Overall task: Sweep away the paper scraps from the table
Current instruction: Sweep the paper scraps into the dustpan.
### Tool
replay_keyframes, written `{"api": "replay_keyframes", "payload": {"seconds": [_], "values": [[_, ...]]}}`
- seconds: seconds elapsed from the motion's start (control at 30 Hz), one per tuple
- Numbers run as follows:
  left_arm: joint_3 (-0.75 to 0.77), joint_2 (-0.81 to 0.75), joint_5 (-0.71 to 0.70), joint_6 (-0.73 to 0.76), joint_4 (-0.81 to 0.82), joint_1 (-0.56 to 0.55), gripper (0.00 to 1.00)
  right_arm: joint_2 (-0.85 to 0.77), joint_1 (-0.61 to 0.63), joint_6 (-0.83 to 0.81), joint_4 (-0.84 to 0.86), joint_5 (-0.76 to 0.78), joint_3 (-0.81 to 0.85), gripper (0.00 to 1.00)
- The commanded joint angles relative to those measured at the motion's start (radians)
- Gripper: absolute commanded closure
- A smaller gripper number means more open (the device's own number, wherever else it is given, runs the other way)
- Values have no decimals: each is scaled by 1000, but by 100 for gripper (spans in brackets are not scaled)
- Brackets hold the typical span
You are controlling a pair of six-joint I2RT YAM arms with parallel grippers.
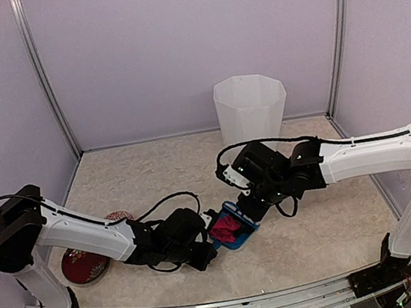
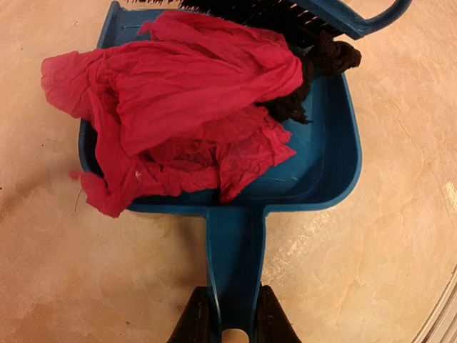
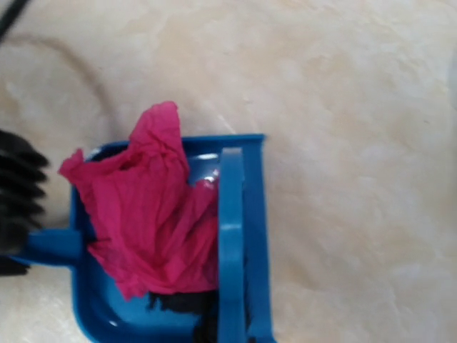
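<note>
A blue dustpan (image 2: pixel 325 161) lies flat on the beige table (image 2: pixel 385 243), holding a big crumpled magenta paper scrap (image 2: pixel 178 107) and a black scrap (image 2: pixel 318 68). My left gripper (image 2: pixel 234 321) is shut on the dustpan's handle (image 2: pixel 235 264), one dark finger on each side. A blue brush (image 2: pixel 285 14) stands across the pan's mouth with its bristles against the scraps. In the right wrist view the brush handle (image 3: pixel 230 243) runs up from the bottom edge over the pan; my right gripper (image 1: pixel 251 205) is shut on it, its fingers hidden in that view.
The tall white faceted bin (image 1: pixel 251 108) stands at the back, beyond the right arm. Two red round things (image 1: pixel 82 265) (image 1: pixel 119 216) lie beside the left arm. Metal frame posts and lilac walls close in the table on three sides.
</note>
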Motion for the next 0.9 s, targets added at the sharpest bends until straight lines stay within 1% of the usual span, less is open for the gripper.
{"api": "replay_keyframes", "payload": {"seconds": [0.0,0.27,0.6,0.87], "values": [[-33,-11,-25,-11,-5,-16,100,-59,8,13,-7,63,-29,100],[-118,-45,-56,-28,110,-23,100,-104,8,37,53,92,-67,100],[-161,-67,-96,-25,206,-35,100,-194,4,86,71,222,-121,100],[-202,-88,-148,-31,294,-44,100,-266,-6,122,70,274,-180,100]]}}
